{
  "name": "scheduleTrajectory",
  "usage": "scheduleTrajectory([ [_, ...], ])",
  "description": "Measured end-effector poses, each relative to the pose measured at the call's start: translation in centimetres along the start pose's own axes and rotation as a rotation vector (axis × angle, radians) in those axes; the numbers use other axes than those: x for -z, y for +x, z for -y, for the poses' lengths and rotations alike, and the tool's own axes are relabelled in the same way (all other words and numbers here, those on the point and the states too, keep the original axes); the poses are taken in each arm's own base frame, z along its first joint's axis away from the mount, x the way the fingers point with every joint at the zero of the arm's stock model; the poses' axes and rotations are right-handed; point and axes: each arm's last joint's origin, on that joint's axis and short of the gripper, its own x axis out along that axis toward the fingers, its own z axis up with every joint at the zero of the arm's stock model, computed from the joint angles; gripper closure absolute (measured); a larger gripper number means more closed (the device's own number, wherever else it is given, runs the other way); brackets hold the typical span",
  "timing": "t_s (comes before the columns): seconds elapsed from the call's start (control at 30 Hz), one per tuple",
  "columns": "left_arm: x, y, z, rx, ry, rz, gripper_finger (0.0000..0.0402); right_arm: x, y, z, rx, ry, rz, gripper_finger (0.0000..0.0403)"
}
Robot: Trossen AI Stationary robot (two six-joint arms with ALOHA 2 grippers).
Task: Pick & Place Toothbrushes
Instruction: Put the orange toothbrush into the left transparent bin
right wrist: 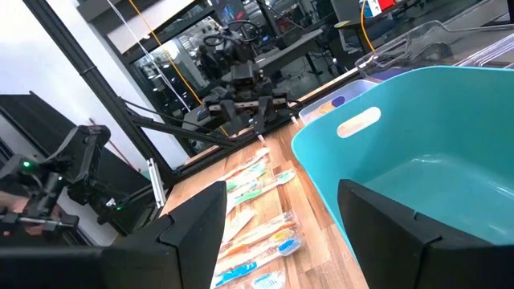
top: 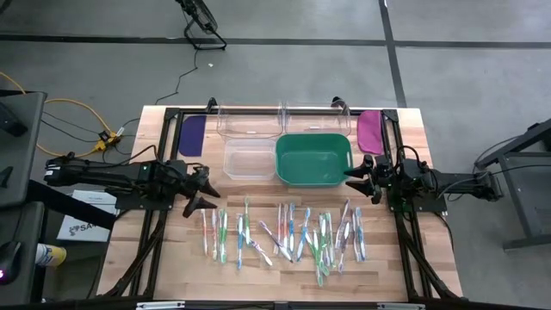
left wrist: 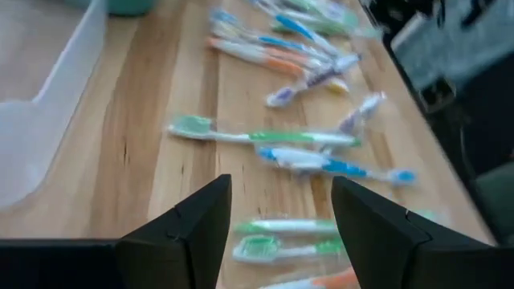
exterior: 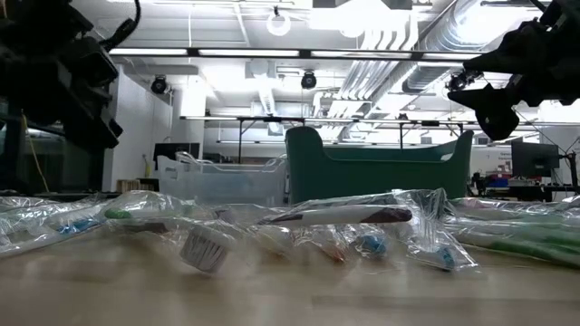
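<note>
We judged the pick not yet begun: toothbrushes [top: 284,232] lay along the table's [top: 164,258] front edge. Left gripper [top: 205,191] hovered open, empty, nearby; it needed to descend. Right gripper [top: 355,177] waited open by the green bin [top: 313,160].

A grey concrete floor [top: 284,73] crossed by dark seam lines is surrounding the pale wooden plank surface [top: 258,280]. A yellow cable [top: 73,108] is trailing at the frame's left. Bright ceiling strip lights [exterior: 227,52] are glowing over distant desks.
</note>
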Motion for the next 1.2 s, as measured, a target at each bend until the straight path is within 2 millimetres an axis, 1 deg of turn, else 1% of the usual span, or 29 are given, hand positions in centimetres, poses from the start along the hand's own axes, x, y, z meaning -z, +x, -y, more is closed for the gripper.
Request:
scheduleTrajectory([
  [0.1, -0.8, -0.3, 0.2, -0.032, -0.035, 0.03, 0.0192, 0.0, 0.0, 0.0, 0.0, 0.0, 0.0, 0.017],
  [0.27, -3.7, -0.9, 1.1, -0.113, -0.007, 0.072, 0.0192, 0.0, 0.0, 0.0, 0.0, 0.0, 0.0, 0.017],
  [0.33, -4.6, -1.1, 1.4, -0.157, 0.0, 0.031, 0.0192, 0.0, 0.0, 0.0, 0.0, 0.0, 0.0, 0.017],
  [0.4, -5.2, -1.4, 1.6, -0.213, -0.018, -0.049, 0.0192, 0.0, 0.0, 0.0, -0.001, 0.0, 0.0, 0.017],
  [0.5, -5.7, -1.8, 1.7, -0.307, -0.141, -0.178, 0.0192, 0.0, 0.0, 0.0, 0.0, 0.0, 0.0, 0.017],
  [0.6, -5.8, -2.1, 1.8, -0.419, -0.331, -0.285, 0.0192, 0.0, 0.0, 0.0, 0.0, 0.0, 0.0, 0.017],
  [0.77, -5.3, -2.1, 1.5, -0.58, -0.549, -0.388, 0.0192, 0.0, 0.0, 0.0, 0.0, 0.0, 0.001, 0.017],
  [0.97, -4.9, -1.1, 1.7, -0.636, -0.64, -0.422, 0.0192, 0.0, 0.0, 0.0, 0.0, 0.0, 0.0, 0.017],
  [1.2, -3.9, 0.3, 3.2, -0.674, -0.69, -0.473, 0.0192, 0.0, 0.0, 0.0, 0.0, 0.0, 0.0, 0.017],
])
